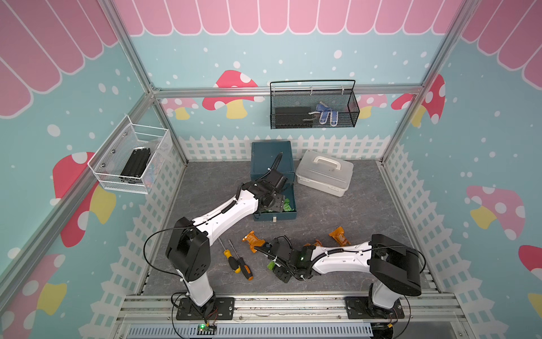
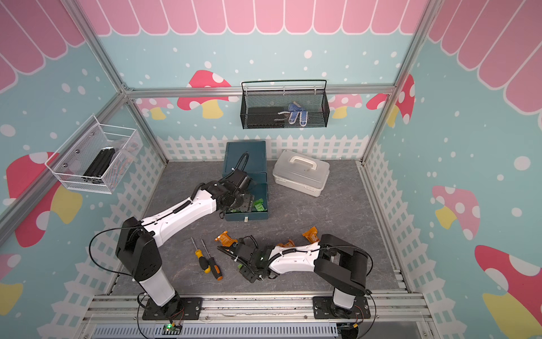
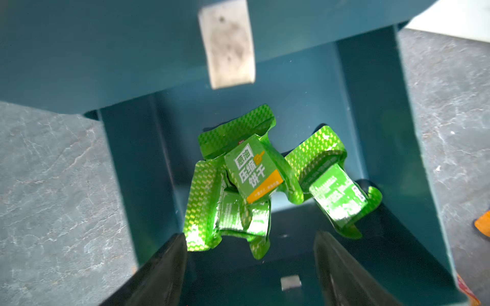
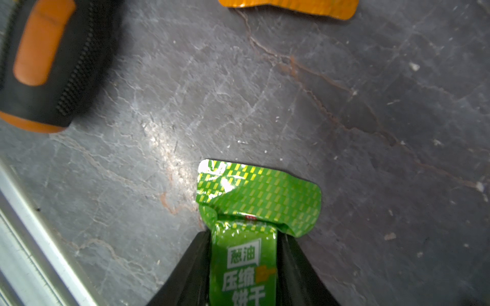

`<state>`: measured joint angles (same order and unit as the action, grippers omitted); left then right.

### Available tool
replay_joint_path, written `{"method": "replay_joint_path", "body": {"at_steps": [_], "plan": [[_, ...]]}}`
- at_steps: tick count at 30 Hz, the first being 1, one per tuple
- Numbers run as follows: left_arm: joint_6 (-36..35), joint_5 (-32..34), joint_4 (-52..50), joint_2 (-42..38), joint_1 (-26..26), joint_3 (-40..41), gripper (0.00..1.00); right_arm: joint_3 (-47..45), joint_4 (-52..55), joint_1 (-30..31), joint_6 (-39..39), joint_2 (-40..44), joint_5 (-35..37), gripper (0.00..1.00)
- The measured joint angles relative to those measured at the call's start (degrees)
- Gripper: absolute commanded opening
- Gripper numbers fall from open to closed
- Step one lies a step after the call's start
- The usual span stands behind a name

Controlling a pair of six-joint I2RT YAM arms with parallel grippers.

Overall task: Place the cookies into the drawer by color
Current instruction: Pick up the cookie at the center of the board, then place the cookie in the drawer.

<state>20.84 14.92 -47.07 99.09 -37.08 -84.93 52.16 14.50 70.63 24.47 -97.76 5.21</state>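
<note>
Both top views: high up at the front, tilted steeply down, whole scene in shot, arm bases [image 1: 202,311] nearest, drawer [image 1: 261,155] at the far end; near-identical pair, slight sideways offset. Left wrist cam: v. close, looking past the left gripper [image 3: 250,234] straight into the open drawer box. Right wrist cam: tight on the tabletop [image 4: 265,92], right gripper [image 4: 244,234] & green cookie [image 4: 258,196] at frame edge; screwdriver [image 4: 45,61] also seen from above.

Robot test cell, aluminium frame [image 1: 205,91], mushroom backdrop [image 1: 231,85]
</note>
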Motion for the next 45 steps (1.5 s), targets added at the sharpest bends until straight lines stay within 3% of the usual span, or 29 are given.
{"method": "replay_joint_path", "body": {"at_steps": [2, 14, 21, 29, 37, 45], "plan": [[0.0, -0.4, 0.5, -2.1, 0.0, 1.2, 0.92, 0.0, -0.2, 0.0, 0.1, 0.0, 0.1, 0.38], [1.9, 0.4, 4.8, -19.1, 0.1, 8.7, 0.91, -2.0, -0.6, -0.1, 1.9, 3.6, 1.4, 0.32], [4.3, 1.6, 8.4, -25.5, 3.2, 15.5, 0.91, -3.4, 0.1, -0.5, 3.2, 8.7, 2.8, 0.32], [6.4, 2.3, 12.3, -37.2, 4.7, 27.4, 0.88, -3.1, 3.9, -4.1, 5.2, 21.7, 6.0, 0.33], [6.5, -8.5, 21.7, -47.1, 6.6, 39.4, 0.87, 4.5, 7.6, -12.5, 7.1, 27.8, 7.4, 0.34], [8.3, -16.3, 29.3, -51.1, 6.6, 46.8, 0.87, 19.3, 8.8, -19.1, 7.0, 16.4, 6.9, 0.35]]}}
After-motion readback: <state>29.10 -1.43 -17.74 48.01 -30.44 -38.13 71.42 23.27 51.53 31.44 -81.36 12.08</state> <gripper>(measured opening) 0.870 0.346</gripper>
